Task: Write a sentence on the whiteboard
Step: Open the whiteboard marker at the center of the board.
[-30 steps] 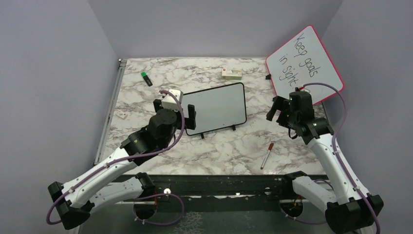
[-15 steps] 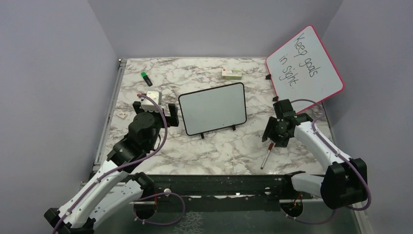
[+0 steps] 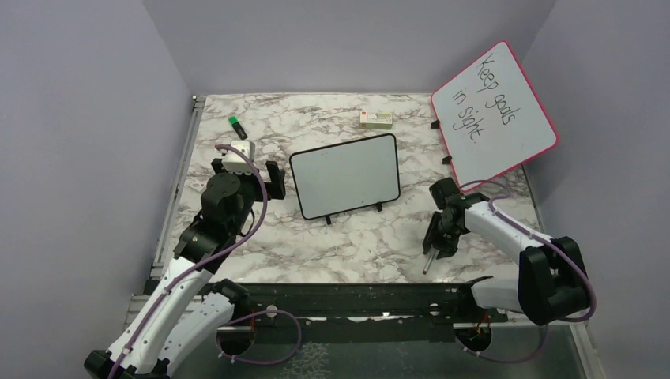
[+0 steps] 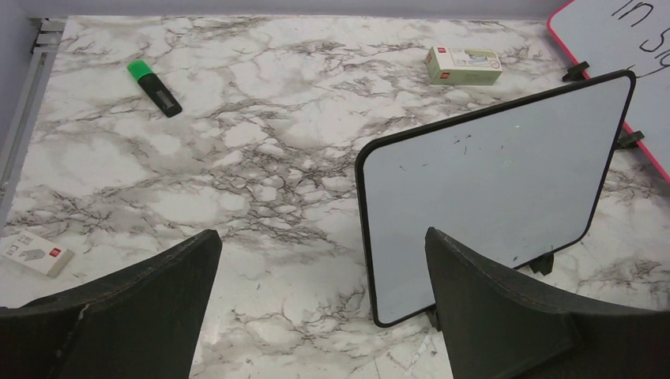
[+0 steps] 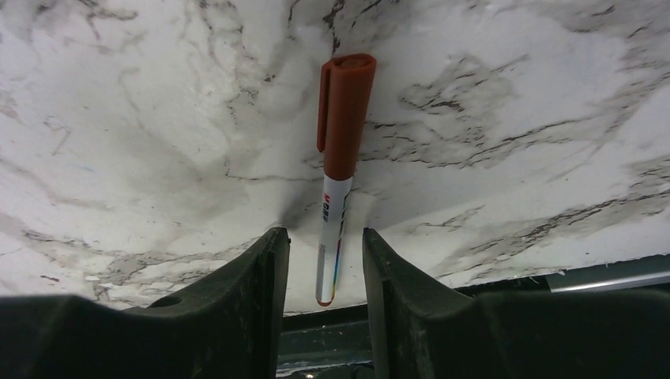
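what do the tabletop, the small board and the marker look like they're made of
Tabletop: marble-look stone or laminate, grey veins on white, dull sheen; cannot tell which.
Small board: smooth white writing face with faint smudges, thin black frame, probably plastic.
Marker: likely plastic, matte red-brown cap, white printed barrel.

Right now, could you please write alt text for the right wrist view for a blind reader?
A capped red-brown marker lies on the marble table, its white barrel between the right tool's two dark fingers, a gap each side.
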`<state>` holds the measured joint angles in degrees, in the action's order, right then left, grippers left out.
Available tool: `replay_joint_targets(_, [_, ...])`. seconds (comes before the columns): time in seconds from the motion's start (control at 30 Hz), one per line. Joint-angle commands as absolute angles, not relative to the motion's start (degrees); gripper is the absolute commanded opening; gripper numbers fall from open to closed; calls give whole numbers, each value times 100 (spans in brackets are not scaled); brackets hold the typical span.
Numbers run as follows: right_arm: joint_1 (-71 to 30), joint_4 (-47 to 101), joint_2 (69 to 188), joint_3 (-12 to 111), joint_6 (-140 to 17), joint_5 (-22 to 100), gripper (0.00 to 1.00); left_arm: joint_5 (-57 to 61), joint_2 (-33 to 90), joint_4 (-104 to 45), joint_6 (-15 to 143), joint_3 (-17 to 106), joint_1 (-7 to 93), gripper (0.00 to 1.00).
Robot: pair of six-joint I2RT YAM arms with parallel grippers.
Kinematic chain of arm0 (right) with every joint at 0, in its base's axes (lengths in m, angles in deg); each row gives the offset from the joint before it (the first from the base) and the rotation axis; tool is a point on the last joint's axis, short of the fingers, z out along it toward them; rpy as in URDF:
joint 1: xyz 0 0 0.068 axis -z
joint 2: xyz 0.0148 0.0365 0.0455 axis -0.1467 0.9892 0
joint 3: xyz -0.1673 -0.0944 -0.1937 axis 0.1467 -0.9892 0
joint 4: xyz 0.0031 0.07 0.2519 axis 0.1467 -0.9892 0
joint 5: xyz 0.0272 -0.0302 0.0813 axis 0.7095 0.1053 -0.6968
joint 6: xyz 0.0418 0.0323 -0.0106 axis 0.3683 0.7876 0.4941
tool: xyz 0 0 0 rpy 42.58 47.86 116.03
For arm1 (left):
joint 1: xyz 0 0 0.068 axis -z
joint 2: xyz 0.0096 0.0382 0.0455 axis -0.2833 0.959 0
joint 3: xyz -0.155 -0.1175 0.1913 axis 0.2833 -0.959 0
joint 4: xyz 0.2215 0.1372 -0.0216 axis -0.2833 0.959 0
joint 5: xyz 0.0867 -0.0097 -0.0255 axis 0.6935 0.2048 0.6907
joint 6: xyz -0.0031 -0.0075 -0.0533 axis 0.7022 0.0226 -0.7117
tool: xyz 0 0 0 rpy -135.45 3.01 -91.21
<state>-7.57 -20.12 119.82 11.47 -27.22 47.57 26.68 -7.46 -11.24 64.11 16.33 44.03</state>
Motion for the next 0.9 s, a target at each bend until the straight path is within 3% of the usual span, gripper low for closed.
replay_joint_targets(0.0, [-1133, -1841, 12276, 1040, -2324, 5080, 43, 2194, -759, -1312, 6313, 1566, 4276, 99])
replay_joint_targets(0.1, [-1426, -1786, 12443, 1048, -2152, 5215, 38, 2173, -762, -1330, 6293, 1549, 4248, 99])
replay_joint_targets(0.47, [-2223, -1808, 12666, 1442, -2093, 5780, 1, 1699, -695, -1398, 6189, 1487, 4212, 99])
replay_joint_targets(0.87, [-2721, -1283, 11954, 2300, -3520, 5790, 0, 671, -393, -1432, 5807, 1571, 4089, 99])
